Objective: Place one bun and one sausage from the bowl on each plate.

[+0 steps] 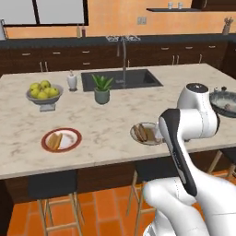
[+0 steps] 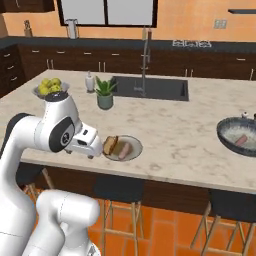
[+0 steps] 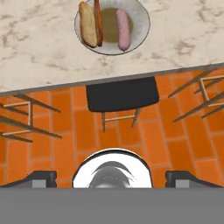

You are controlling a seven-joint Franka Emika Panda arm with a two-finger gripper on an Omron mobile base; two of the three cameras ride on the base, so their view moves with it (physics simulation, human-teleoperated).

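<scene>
While gripper [image 3: 112,177] hangs spread wide, empty, above floor off counter edge: grey plate [image 3: 139,30] at 12 o'clock holds bun [image 3: 87,25], sausage [image 3: 123,29]; red-rimmed plate [image 1: 73,147] loaded; bowl [image 2: 227,139] far. Risk: arm sweep knocking grey plate off edge.

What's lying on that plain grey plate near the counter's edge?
On the grey plate lie a bun and a pink sausage. A thin reddish-brown strip beside the bun can't be identified. In the left base view, the arm covers part of the plate.
</scene>
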